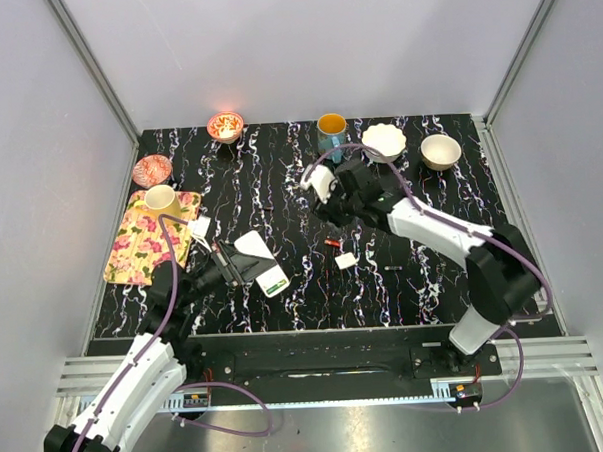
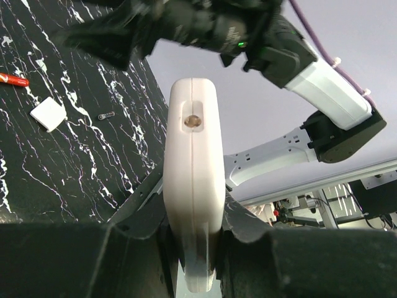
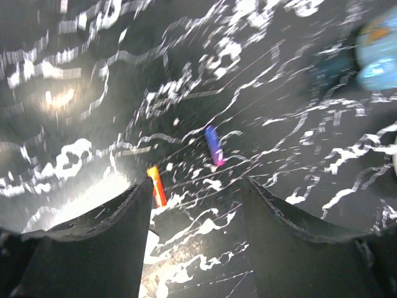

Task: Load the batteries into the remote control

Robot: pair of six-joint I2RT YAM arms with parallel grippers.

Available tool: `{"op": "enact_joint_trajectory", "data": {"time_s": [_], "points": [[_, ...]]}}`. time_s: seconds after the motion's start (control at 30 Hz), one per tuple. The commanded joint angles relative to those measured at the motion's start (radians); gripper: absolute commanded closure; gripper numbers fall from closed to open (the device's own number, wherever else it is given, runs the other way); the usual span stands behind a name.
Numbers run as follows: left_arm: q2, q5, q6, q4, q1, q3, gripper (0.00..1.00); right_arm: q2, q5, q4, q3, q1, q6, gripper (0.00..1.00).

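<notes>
Left claw [image 2: 193,214] is pressed together on the remote control [image 2: 192,155], pinching it across its thin sides so that the white handset stands on edge between the jaws. In the overhead view it is held well above the desk [image 1: 239,179], near the left arm's side of the surface. Right claw [image 3: 197,186] is spread, with nothing between its fingers, and hangs low over the middle of the desk. Its own camera is blurred, but a reddish-orange battery [image 3: 156,185] shows just beside the inner edge of one finger, and a bluish-purple battery [image 3: 214,146] lies a little farther ahead, roughly in line with the gap. A dark battery [image 2: 107,115] rests apart from these, close to the small white square cover [image 2: 48,113], which lies flat on the desk, so the compartment is probably already uncovered, though no view shows it. The step in hand looks like picking up a battery while the left arm keeps the handset presented for loading, and no battery can be seen in the remote yet. The next move calls for centring the open jaws over one slim cylinder, most likely the bluish-purple one, lowering until the fingertips straddle it across its width, and closing gently. These cells are tiny and round, so an off-centre pinch could roll or flick one away across the smooth surface.
</notes>
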Motion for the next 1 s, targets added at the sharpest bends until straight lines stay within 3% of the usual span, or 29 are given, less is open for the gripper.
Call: {"op": "enact_joint_trajectory", "data": {"time_s": [0.0, 0.03, 0.07, 0.13, 0.17, 0.23, 0.27, 0.33, 0.37, 0.4, 0.5, 0.67, 0.97], "points": [[-0.021, -0.019, 0.019, 0.016, 0.004, 0.012, 1.0, -0.127, 0.154, 0.174, 0.006, -0.001, 0.386, 0.38], [-0.021, -0.025, 0.015, 0.017, 0.003, 0.007, 1.0, -0.13, 0.299, 0.188, 0.001, -0.001, 0.496, 0.39], [-0.019, -0.03, 0.012, 0.019, 0.004, 0.006, 1.0, -0.129, 0.361, 0.15, 0.01, -0.001, 0.722, 0.46], [-0.015, -0.035, 0.012, 0.019, 0.004, 0.004, 1.0, -0.121, 0.418, 0.058, 0.064, -0.006, 0.857, 0.62], [-0.013, -0.038, 0.011, 0.018, 0.003, 0.004, 1.0, -0.115, 0.438, -0.009, 0.07, -0.006, 1.008, 0.73], [-0.005, -0.048, 0.012, 0.014, 0.004, 0.004, 1.0, -0.124, 0.428, -0.019, 0.029, -0.006, 1.144, 0.73], [-0.002, -0.05, 0.012, 0.013, 0.004, 0.007, 1.0, -0.134, 0.397, 0.01, 0.007, -0.006, 1.214, 0.71], [0.004, -0.056, 0.017, 0.005, 0.004, 0.012, 1.0, -0.137, 0.349, 0.037, -0.042, -0.001, 1.268, 0.55], [0.004, -0.059, 0.019, 0.002, 0.004, 0.012, 1.0, -0.121, 0.357, 0.021, -0.045, 0.002, 1.313, 0.48], [0.005, -0.064, 0.02, 0.001, 0.004, 0.012, 1.0, -0.108, 0.375, -0.002, -0.042, 0.005, 1.321, 0.35], [0.007, -0.076, 0.02, -0.001, 0.004, 0.0, 1.0, -0.034, 0.487, -0.119, 0.003, 0.02, 1.338, 0.16], [0.025, -0.079, 0.023, 0.001, 0.004, -0.016, 1.0, 0.061, 0.504, -0.176, 0.016, 0.042, 1.396, 0.13], [0.051, -0.061, 0.034, 0.007, 0.004, -0.011, 1.0, 0.175, 0.568, -0.202, 0.107, 0.097, 1.422, 0.2]]}}
